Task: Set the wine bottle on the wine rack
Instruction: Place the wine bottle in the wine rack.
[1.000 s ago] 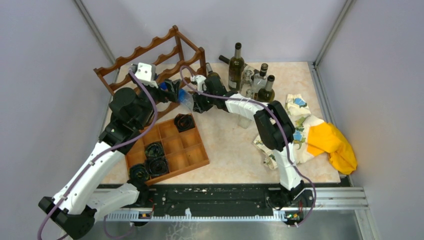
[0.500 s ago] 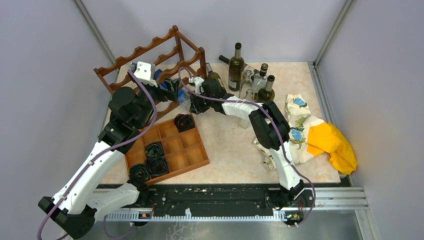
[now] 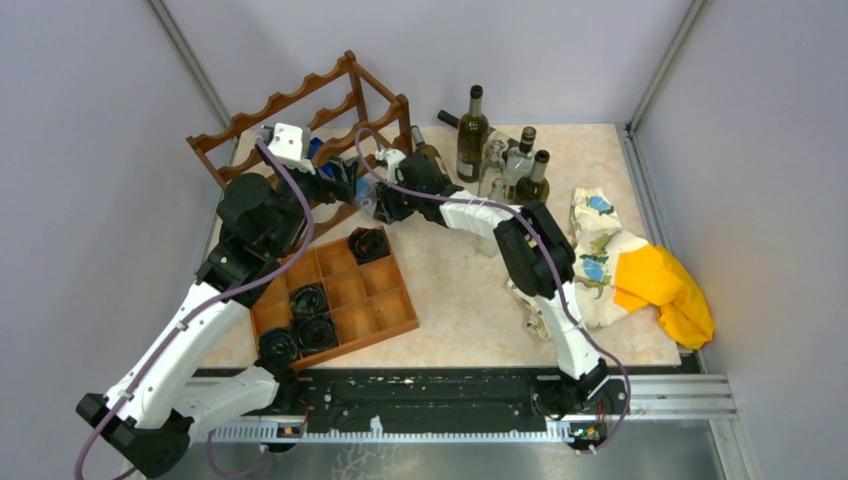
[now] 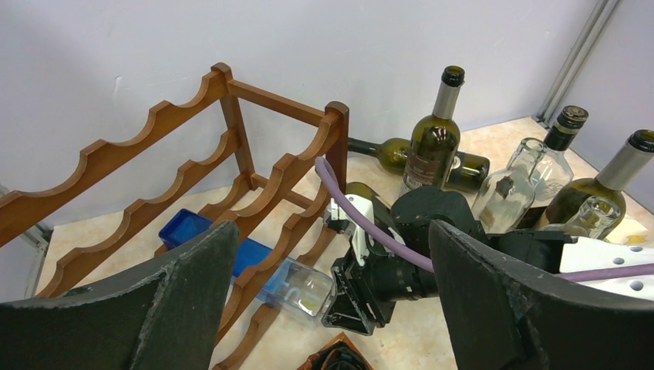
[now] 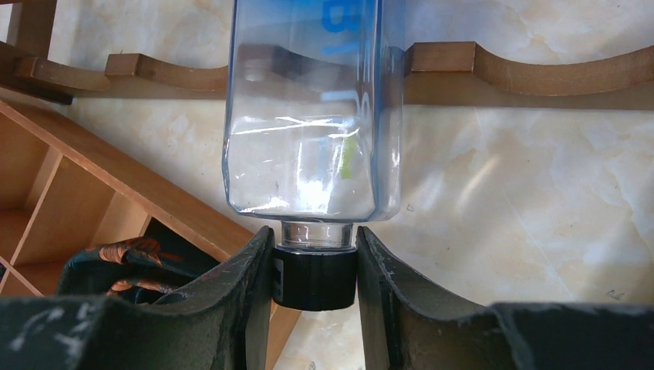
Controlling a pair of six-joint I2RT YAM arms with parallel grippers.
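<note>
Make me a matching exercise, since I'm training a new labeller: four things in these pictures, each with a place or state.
Things: 1 clear bottle; 2 left gripper; 3 yellow cloth; 4 wine rack.
States: A open, empty; B crumpled at the table's right side; C held by its black cap in the right gripper; D standing back left.
Pairs: 1-C, 2-A, 3-B, 4-D.

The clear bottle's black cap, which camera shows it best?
Right wrist: the black cap sits close up, clamped between the fingers. Left wrist shows only the clear bottle in the wine rack, cap hidden; top external gives just a glimpse.
</note>
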